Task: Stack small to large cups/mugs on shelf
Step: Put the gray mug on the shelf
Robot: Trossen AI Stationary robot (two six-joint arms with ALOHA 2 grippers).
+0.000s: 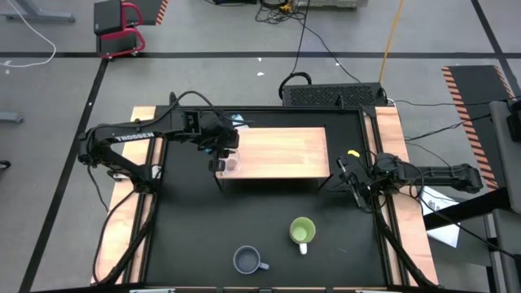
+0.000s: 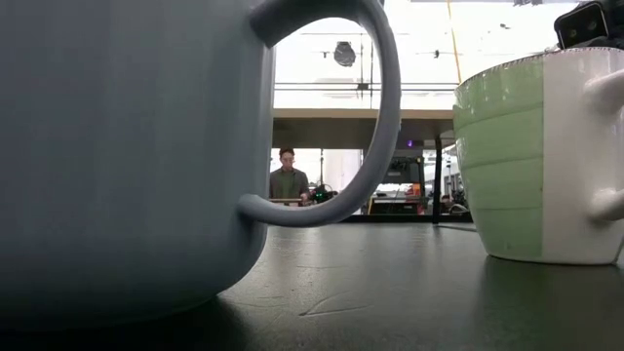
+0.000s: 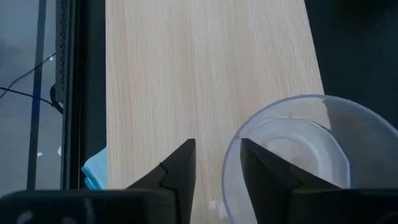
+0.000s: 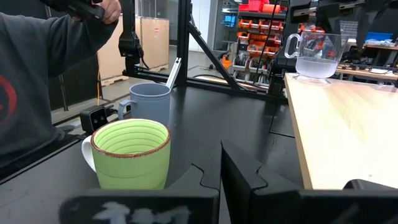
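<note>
The clear glass cup (image 1: 230, 165) (image 4: 317, 53) stands upright by its base on the left near corner of the light wooden shelf (image 1: 281, 150). My left gripper (image 3: 219, 168) is over it, open, one finger inside the cup (image 3: 298, 149) and one outside. The green mug (image 1: 302, 232) (image 4: 130, 152) and the grey-blue mug (image 1: 247, 260) (image 4: 149, 99) stand on the black table, near of the shelf. My right gripper (image 1: 356, 183) (image 4: 219, 180) waits shut at the shelf's right end, touching nothing. My left gripper comes at the glass cup from above, astride its rim wall (image 3: 227, 165). One finger (image 3: 261, 177) is inside the cup and the other (image 3: 181, 171) outside, with a gap showing. I cannot tell whether the inner finger touches the wall.
A person's grey sleeve (image 4: 31, 81) shows past the table's near edge. A small camera block (image 4: 96, 116) sits on the table near the mugs. A blue scrap (image 3: 96, 171) lies beside the shelf's far left corner. Wooden side boards (image 1: 391, 130) flank the black surface.
</note>
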